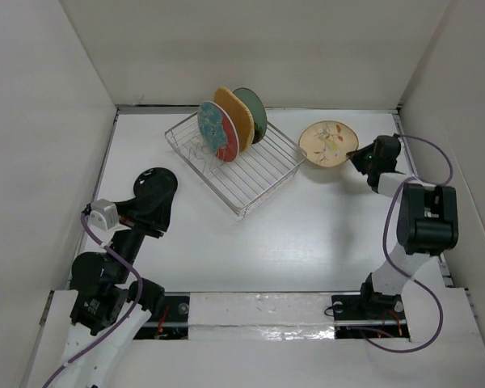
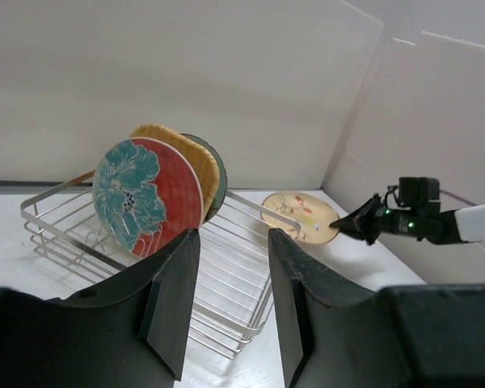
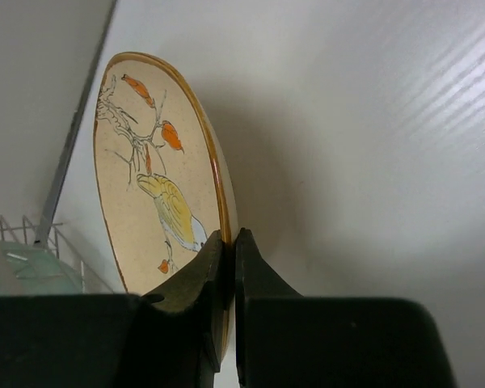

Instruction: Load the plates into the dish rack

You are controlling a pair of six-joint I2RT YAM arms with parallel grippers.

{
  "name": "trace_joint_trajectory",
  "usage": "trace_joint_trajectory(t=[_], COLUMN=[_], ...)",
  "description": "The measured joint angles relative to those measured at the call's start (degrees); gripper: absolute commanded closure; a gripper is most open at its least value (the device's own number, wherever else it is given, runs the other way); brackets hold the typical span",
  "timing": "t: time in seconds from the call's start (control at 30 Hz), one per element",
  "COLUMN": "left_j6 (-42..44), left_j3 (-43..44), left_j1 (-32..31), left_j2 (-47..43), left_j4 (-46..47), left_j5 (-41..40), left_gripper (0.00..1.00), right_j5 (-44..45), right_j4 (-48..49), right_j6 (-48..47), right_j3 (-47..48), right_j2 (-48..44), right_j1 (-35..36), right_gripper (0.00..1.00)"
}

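the left gripper (image 2: 233, 242) is left of the rack (image 1: 263, 182). its fingers are apart with nothing between them. a black plate (image 1: 158, 187) is by its tip. at the rack's far end stand a red plate (image 1: 218, 131), a tan plate (image 1: 236, 113) and a green plate (image 1: 252, 113). just right of the rack is the beige plate (image 1: 327, 143). the right gripper (image 3: 230, 237) pinches its rim. i think lifting comes next: keep the pinch firm, raise the plate over the rack's side, turn it on edge, and set it in a free slot without bumping the red plate.
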Motion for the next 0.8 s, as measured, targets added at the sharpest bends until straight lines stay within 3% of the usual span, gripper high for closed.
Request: trace_joint_trajectory(t=[0.17, 0.37, 0.57, 0.8], left_j6=[-0.02, -0.02, -0.02, -0.04], left_j3=[0.0, 0.0, 0.0, 0.0], left_j1=[0.0, 0.0, 0.0, 0.0], left_j2=[-0.17, -0.59, -1.33, -1.79], left_j4=[0.02, 0.02, 0.02, 0.04], left_j5=[0.04, 0.22, 0.22, 0.37], left_gripper=[0.64, 0.64, 0.64, 0.64], right_j5=[7.58, 11.63, 12.79, 22.93], right_j4=[-5.44, -9.77, -17.66, -31.32], right_j6=[-9.46, -21.35, -31.67, -43.39], right_j3=[2.25, 19.1, 38.73, 60.83], right_j2=[-13.77, -20.06, -13.25, 5.73], right_j1=[4.81, 21.09, 35.85, 47.17], right_gripper=[1.0, 1.0, 1.0, 1.0])
